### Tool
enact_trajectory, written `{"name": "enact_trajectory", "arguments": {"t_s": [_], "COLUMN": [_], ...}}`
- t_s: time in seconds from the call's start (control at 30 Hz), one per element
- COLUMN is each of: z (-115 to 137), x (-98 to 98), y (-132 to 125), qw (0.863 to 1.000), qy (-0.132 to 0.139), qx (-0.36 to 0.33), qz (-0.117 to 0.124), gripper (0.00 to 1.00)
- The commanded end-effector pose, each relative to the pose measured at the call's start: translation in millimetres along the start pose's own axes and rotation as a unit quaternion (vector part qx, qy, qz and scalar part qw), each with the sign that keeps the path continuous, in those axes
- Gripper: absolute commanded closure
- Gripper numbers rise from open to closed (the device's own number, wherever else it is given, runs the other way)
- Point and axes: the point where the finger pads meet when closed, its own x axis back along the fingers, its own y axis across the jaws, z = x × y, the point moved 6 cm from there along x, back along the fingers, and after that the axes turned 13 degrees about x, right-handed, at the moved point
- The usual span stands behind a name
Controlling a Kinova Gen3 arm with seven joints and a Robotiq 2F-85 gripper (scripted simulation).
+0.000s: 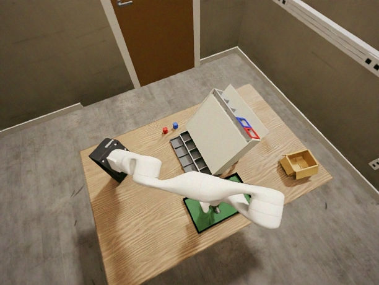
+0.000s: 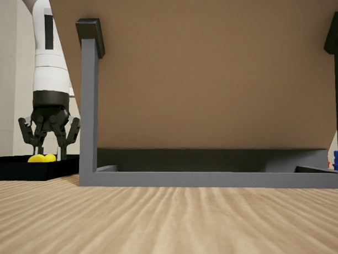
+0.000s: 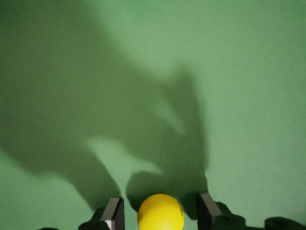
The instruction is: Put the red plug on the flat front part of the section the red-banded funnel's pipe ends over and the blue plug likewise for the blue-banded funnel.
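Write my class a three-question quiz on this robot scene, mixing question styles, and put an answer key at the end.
1. True or false: the red plug already sits on a flat front part of the sections.
2. Multiple choice: what lies between the fingers of the end effector?
A) the blue plug
B) a yellow marble
C) the cardboard box
3. Fill in the blank: the funnel band nearest the end of the row, beside the blue band, is ____.

Key: 1. False, it stands on the table beside the blue plug. 2. B. 3. Red.
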Motion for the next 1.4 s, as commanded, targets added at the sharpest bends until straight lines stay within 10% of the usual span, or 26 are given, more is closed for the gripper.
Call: {"name": "enact_trajectory", "arguments": {"t_s": [0.0, 0.37, 0.4, 1.37], "z": [-0.3, -0.3, -0.4, -0.4], "x": [-0.8, -0.8, -0.8, -0.5], "y": [-0.3, -0.3, -0.3, -0.3], "qw": [1.0, 1.0, 1.0, 1.0], "qy": [-0.001, -0.001, -0.001, -0.001], "qx": [0.0, 0.0, 0.0, 0.0], "qz": [0.0, 0.0, 0.0, 0.0], "gripper": [0.5, 0.5, 1.0, 1.0]}}
